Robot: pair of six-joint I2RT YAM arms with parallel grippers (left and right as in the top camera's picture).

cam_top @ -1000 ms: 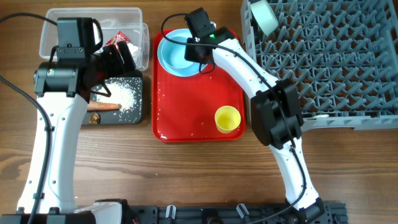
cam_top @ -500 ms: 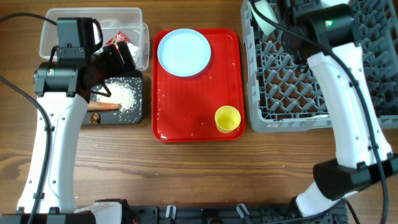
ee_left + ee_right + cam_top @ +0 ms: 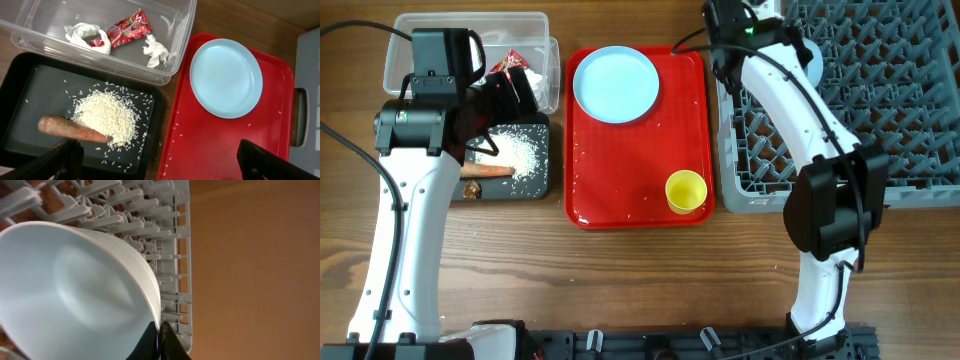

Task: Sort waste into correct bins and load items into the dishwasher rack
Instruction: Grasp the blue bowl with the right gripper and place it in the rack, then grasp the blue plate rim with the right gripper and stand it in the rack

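- The right arm has left the red tray (image 3: 640,170). One second ago it reached over the light-blue plate (image 3: 615,84); it then swung across to the dishwasher rack (image 3: 880,100) and now sits at the rack's far-left corner.
- The right gripper (image 3: 159,332) has its fingers pressed together on the rim of a pale bowl (image 3: 75,305). The bowl is tilted against the rack's pegs, close to the rack's edge.
- You cannot tell from these views whether the bowl is fully seated between the pegs.
- The plate stays on the far end of the tray and the yellow cup (image 3: 686,190) on its near right corner. Judge both as still to be loaded.
- The left arm has not moved. The left gripper (image 3: 160,147) is spread wide and holds nothing, above the tubs.
- Waste looks sorted:
  - the red wrapper (image 3: 127,30) and crumpled paper (image 3: 156,50) lie in the clear tub (image 3: 30,20);
  - the carrot (image 3: 70,128) and rice (image 3: 107,115) lie in the black tub (image 3: 20,125).
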